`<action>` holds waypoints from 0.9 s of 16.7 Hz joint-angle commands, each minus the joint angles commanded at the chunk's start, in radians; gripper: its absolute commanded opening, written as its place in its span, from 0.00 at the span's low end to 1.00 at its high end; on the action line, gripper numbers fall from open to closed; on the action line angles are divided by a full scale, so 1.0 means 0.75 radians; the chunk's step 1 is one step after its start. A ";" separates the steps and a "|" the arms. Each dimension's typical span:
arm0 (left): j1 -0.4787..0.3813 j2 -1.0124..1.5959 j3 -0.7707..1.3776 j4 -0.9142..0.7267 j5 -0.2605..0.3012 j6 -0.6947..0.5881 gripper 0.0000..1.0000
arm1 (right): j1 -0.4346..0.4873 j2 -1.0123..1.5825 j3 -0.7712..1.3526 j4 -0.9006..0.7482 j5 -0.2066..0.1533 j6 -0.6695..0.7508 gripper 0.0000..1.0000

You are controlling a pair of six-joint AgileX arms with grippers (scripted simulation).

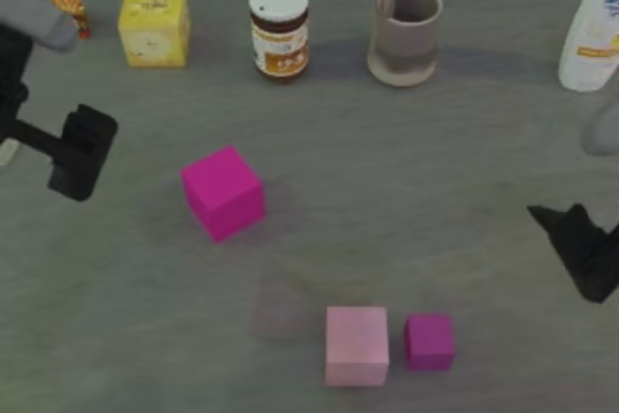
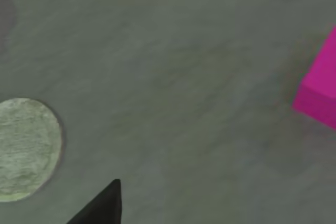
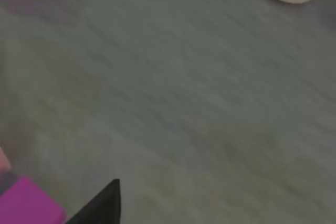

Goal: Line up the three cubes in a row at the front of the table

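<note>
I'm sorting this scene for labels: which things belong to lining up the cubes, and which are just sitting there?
Job:
bright magenta cube
pale pink cube
small purple-magenta cube
table

Lying about, along the back:
yellow box
brown jar
grey cup
white bottle
orange item

The table (image 1: 406, 191) is matt grey with faint wood grain. All three cubes look plain and matt: magenta (image 1: 223, 192), pink (image 1: 356, 345), purple (image 1: 428, 341). The jar (image 1: 280, 30) looks glossy, with a white lid and paper label. The cup (image 1: 404, 34) looks like dull ceramic, the bottle (image 1: 594, 34) smooth white plastic, the yellow box (image 1: 154, 26) printed card.
</note>
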 joint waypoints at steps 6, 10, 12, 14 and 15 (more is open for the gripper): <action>-0.158 0.841 0.639 -0.448 0.004 0.198 1.00 | -0.321 -0.720 -0.589 0.374 0.022 0.252 1.00; -0.237 1.203 0.973 -0.653 0.003 0.297 1.00 | -0.467 -1.053 -0.863 0.571 0.056 0.371 1.00; -0.263 1.323 1.096 -0.717 0.002 0.330 1.00 | -0.515 -1.171 -0.952 0.641 0.072 0.412 1.00; -0.279 1.401 1.171 -0.753 0.000 0.351 1.00 | -0.543 -1.244 -1.002 0.683 0.082 0.436 1.00; -0.283 1.419 1.189 -0.762 0.000 0.355 1.00 | -0.549 -1.261 -1.014 0.693 0.085 0.442 1.00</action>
